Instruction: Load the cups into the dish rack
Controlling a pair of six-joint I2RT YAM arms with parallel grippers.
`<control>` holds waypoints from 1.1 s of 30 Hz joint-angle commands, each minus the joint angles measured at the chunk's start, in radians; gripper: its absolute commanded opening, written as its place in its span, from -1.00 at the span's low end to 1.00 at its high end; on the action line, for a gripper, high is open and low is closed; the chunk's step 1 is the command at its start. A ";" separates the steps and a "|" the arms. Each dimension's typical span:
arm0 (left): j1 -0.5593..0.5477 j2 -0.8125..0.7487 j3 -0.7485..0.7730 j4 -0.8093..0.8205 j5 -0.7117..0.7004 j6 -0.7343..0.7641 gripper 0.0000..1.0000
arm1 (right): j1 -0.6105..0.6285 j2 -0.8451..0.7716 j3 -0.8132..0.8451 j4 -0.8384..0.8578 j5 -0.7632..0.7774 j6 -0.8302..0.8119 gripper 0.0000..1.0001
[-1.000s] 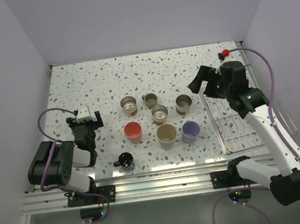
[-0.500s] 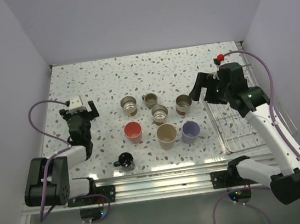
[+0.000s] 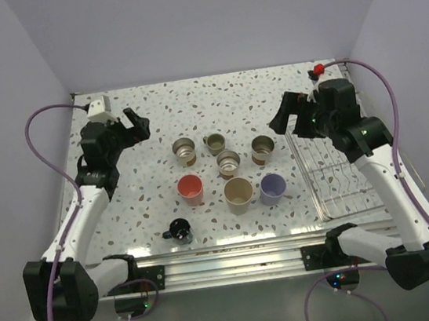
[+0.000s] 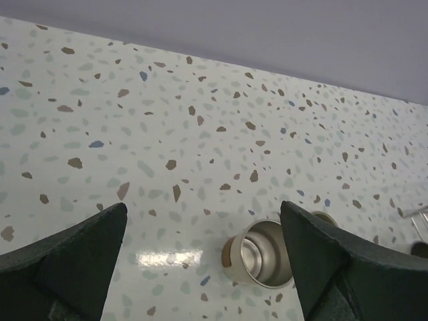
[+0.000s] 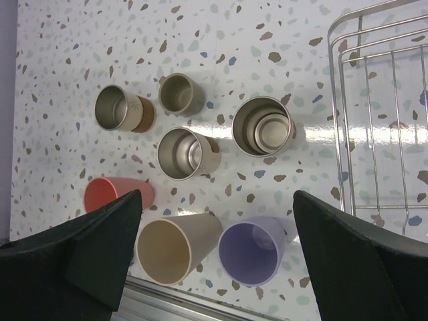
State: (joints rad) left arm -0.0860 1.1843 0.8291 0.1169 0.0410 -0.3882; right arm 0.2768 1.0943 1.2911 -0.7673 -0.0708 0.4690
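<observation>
Left claw (image 3: 136,126) was raised over the far-left part of the table (image 3: 191,100); jaws wide, holding nothing; in the wrist view its fingers (image 4: 73,261) stood well apart, with a steel cup (image 4: 257,254) on the table between them, closer to the right finger.

Right claw (image 3: 287,122) hovered near the far-left corner of the rack (image 3: 345,191), just right of the cups; jaws likewise wide and empty, fingers (image 5: 100,247) spread either side of the wrist view.

All eight cups stood upright on the table, left of the rack. Seven formed a loose cluster at mid-table. The far row, left to right, was a steel cup, a small tan mug (image 3: 214,143) and a steel-and-tan cup (image 3: 263,149); another steel one (image 3: 229,162) sat just in front of them. The near row was the red cup (image 3: 191,189), beige cup (image 3: 239,194) and lavender cup (image 3: 272,188). The black mug (image 3: 180,230) sat apart at the near edge, left of the cluster.

The rack lay on the right side of the table, its long side running near to far.
</observation>
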 commanded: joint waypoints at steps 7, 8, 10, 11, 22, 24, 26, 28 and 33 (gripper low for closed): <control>0.121 0.094 0.008 -0.117 0.460 -0.221 1.00 | 0.009 -0.001 -0.006 -0.035 -0.066 0.043 0.96; 0.100 0.133 0.116 -0.243 0.368 -0.181 1.00 | 0.010 0.009 0.002 -0.047 -0.078 0.037 0.96; 0.005 0.182 0.189 -0.422 0.196 -0.079 1.00 | 0.009 0.019 0.007 -0.067 -0.081 0.023 0.97; -0.017 0.187 0.232 -0.451 0.109 -0.052 1.00 | 0.010 0.019 0.002 -0.067 -0.080 0.023 0.97; -0.224 0.305 0.308 -0.554 -0.038 -0.001 0.80 | 0.010 0.009 -0.042 -0.058 -0.095 0.020 0.97; -0.254 0.351 0.320 -0.551 -0.067 -0.009 0.75 | 0.010 0.006 -0.049 -0.059 -0.093 0.020 0.97; -0.261 0.389 0.344 -0.562 -0.098 -0.020 0.71 | 0.010 0.004 -0.052 -0.064 -0.098 0.019 0.97; -0.261 0.443 0.360 -0.562 -0.098 -0.024 0.65 | 0.010 -0.001 -0.055 -0.069 -0.096 0.016 0.96; -0.265 0.541 0.424 -0.562 -0.128 -0.038 0.45 | 0.010 -0.011 -0.058 -0.089 -0.089 0.005 0.96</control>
State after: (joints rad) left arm -0.3531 1.7004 1.1839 -0.4385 -0.0406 -0.4122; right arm 0.2817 1.1107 1.2354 -0.8280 -0.1463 0.4923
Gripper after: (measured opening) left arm 0.739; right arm 0.983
